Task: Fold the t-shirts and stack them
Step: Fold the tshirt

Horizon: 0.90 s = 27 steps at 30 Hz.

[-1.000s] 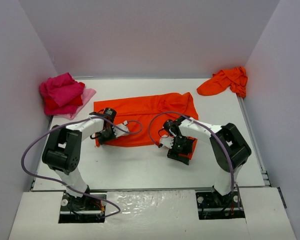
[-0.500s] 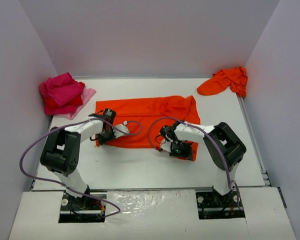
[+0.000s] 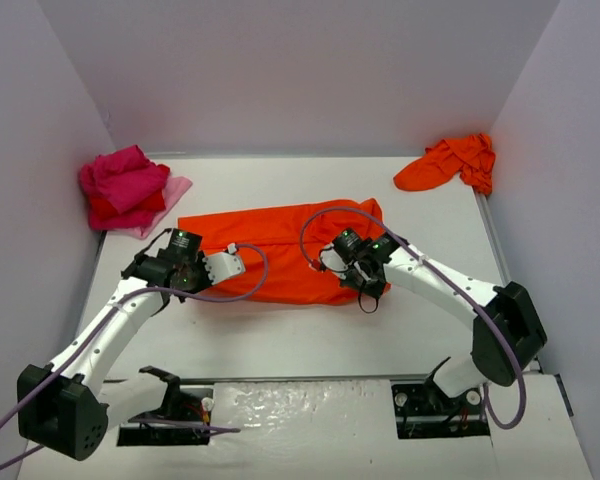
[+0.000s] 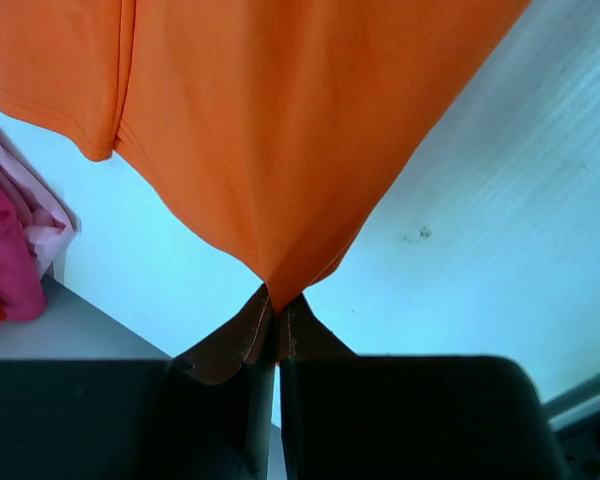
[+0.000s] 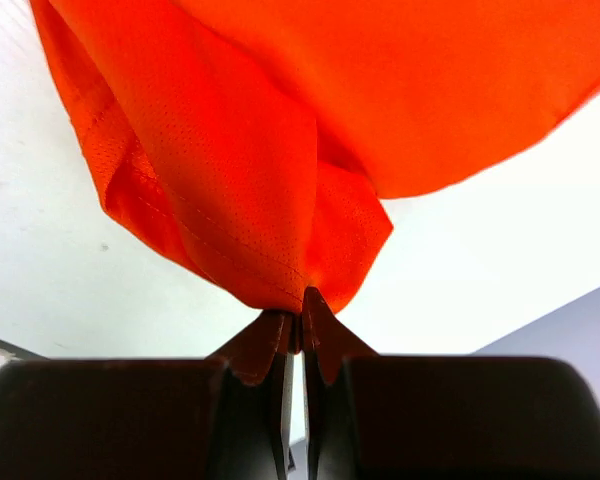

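The left gripper [image 4: 277,305] and right gripper [image 5: 300,322] are each pinched tight on a near corner of the orange shirt [image 3: 280,245], which spreads away beyond their tips; carry both corners forward together, level, with the cloth taut between them

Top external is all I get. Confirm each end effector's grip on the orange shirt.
Observer: The left wrist view shows the left end effector shut on a pinched point of the shirt, with the cloth fanning out from it.
Operator: Now report the right one.
Observer: The right wrist view shows the right end effector shut on a bunched fold of several layers, with a stitched hem running into the grip.
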Each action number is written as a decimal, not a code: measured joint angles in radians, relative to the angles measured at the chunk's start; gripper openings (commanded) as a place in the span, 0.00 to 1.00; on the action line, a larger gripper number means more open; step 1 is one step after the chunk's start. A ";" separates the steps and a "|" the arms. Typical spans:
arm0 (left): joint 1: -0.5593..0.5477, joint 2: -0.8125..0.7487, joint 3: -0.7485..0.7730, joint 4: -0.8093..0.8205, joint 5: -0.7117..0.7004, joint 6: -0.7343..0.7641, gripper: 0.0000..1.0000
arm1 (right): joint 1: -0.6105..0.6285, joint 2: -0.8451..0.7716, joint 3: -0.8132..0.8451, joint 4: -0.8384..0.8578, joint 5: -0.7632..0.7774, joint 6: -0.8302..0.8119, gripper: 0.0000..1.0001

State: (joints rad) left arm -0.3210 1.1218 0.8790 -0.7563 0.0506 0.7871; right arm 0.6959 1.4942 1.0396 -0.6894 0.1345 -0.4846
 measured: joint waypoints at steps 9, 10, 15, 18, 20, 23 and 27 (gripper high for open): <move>-0.002 -0.065 -0.001 -0.167 0.015 0.016 0.00 | -0.008 -0.116 -0.005 -0.042 -0.072 0.001 0.00; -0.001 -0.061 -0.001 -0.173 0.018 0.017 0.00 | -0.009 -0.116 -0.006 -0.045 -0.072 -0.002 0.00; 0.002 0.010 0.007 -0.163 0.017 0.041 0.00 | -0.019 -0.087 0.026 -0.063 -0.057 -0.040 0.00; 0.020 0.099 0.048 -0.127 0.015 0.046 0.00 | -0.062 -0.010 0.138 -0.077 -0.045 -0.083 0.00; 0.037 0.157 0.086 -0.072 0.009 0.042 0.00 | -0.102 0.056 0.234 -0.066 -0.039 -0.109 0.00; 0.055 0.210 0.125 0.013 -0.005 0.034 0.00 | -0.152 0.152 0.360 -0.044 -0.033 -0.144 0.00; 0.064 0.273 0.197 0.112 -0.042 0.025 0.00 | -0.194 0.299 0.514 -0.033 -0.021 -0.183 0.00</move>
State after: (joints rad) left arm -0.2567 1.3947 1.0760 -0.6441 0.0086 0.8116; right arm 0.5015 1.7936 1.5535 -0.7219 0.1134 -0.6673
